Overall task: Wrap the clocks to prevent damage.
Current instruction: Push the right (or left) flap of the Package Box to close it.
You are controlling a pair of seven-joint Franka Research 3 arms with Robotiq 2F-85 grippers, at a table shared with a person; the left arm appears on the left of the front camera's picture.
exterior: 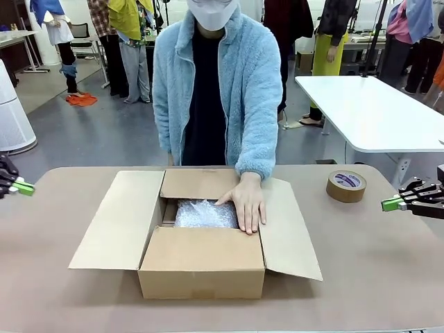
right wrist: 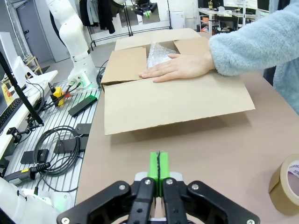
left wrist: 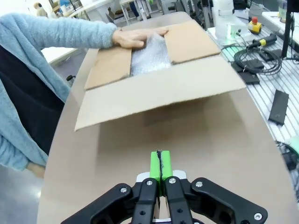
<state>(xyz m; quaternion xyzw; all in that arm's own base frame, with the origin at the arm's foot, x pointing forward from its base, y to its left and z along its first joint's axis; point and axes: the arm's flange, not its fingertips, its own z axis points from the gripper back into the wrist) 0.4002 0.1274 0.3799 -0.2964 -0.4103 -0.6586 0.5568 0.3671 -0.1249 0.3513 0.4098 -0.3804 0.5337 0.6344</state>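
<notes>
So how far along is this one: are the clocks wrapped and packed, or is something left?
Done: the clocks sit as one bubble-wrap bundle inside the open cardboard box. In hand: the person's hand lies flat at the opening's edge, partly over the bundle. Left: the two side flaps stand open and the tape roll sits untouched on the table. Left pincer and right pincer are shut, empty, at the table's sides.

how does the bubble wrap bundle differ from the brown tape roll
The whitish, pillow-like bubble wrap bundle lies inside the open brown cardboard box, a person's hand at its edge; the brown ring-shaped tape roll lies flat on the tan table, untouched. Both lie apart from the left pincer and right pincer.
</notes>
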